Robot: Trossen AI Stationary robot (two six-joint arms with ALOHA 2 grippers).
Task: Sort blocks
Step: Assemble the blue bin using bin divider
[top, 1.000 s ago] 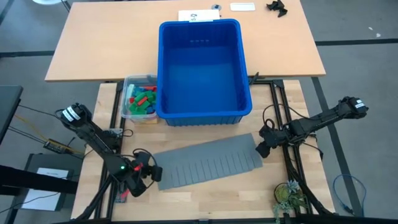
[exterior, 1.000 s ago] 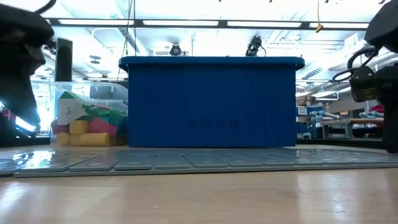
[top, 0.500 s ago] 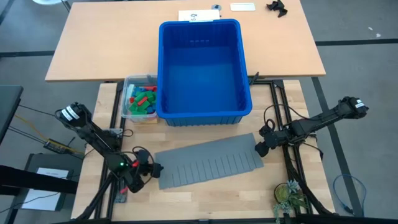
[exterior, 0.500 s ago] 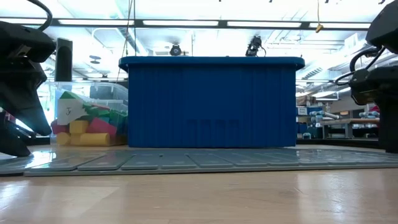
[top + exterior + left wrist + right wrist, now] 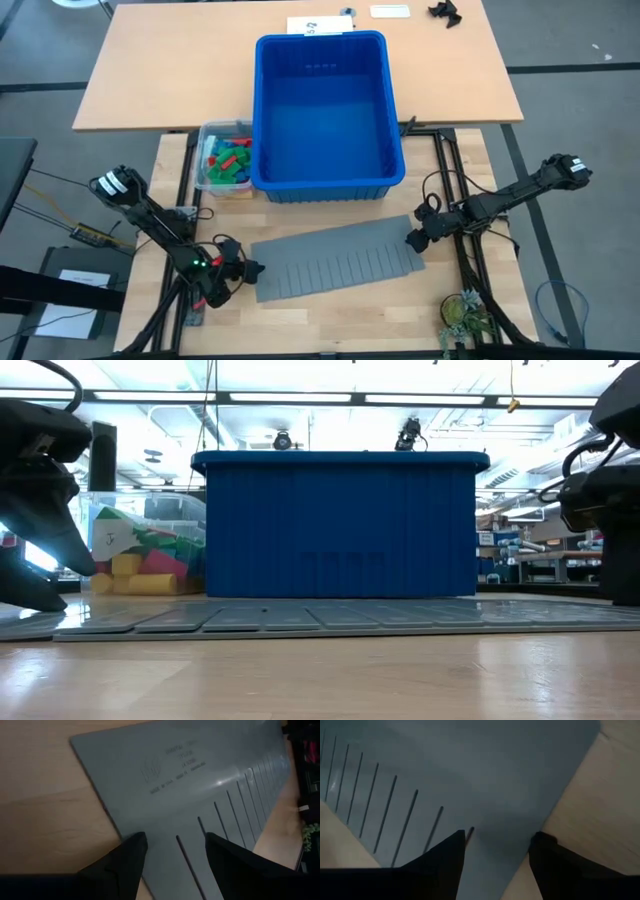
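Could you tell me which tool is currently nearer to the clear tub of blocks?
Left. The left tool is at the grey mat's left end, below the tub; the right tool is at the mat's far end.

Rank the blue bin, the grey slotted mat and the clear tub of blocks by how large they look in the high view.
1. Blue bin: largest.
2. Grey slotted mat: longer than the bin is wide, but narrow, so it covers less area.
3. Clear tub holding the blocks: clearly smallest.
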